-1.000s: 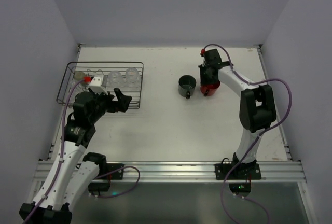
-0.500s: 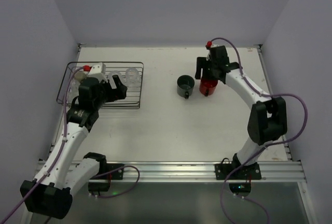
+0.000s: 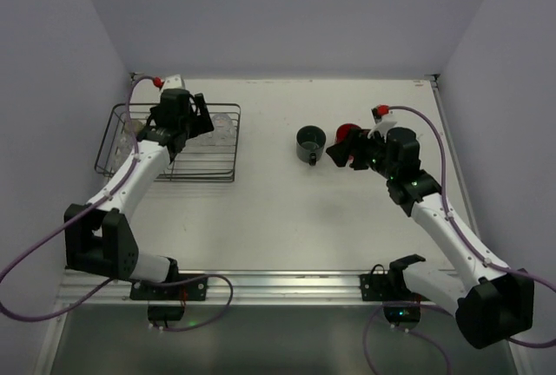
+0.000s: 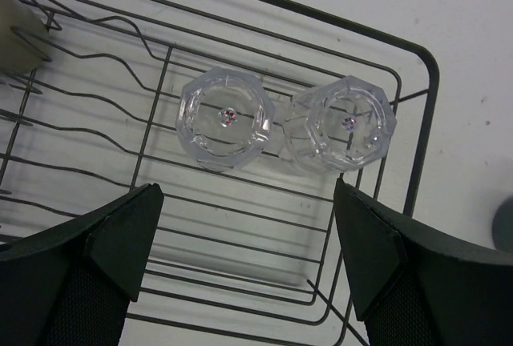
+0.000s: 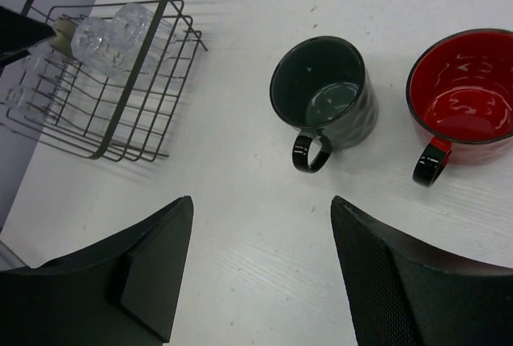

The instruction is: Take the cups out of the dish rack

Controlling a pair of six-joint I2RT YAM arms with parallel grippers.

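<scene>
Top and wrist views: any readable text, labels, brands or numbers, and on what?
No readable text in any view.
Dark mug and red mug: plain glaze, no print or logo showing.
Clear glasses and dish rack: no label, number or mark showing.

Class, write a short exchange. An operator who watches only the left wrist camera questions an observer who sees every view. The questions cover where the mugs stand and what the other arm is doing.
Operator: My left gripper is open above the dish rack, over one clear cup and another clear cup. Where are the mugs?
Observer: The dark mug and the red mug stand upright on the table, side by side, not touching.
Operator: Is the other arm holding one?
Observer: No. The right gripper is open and empty, touching neither mug.
</scene>
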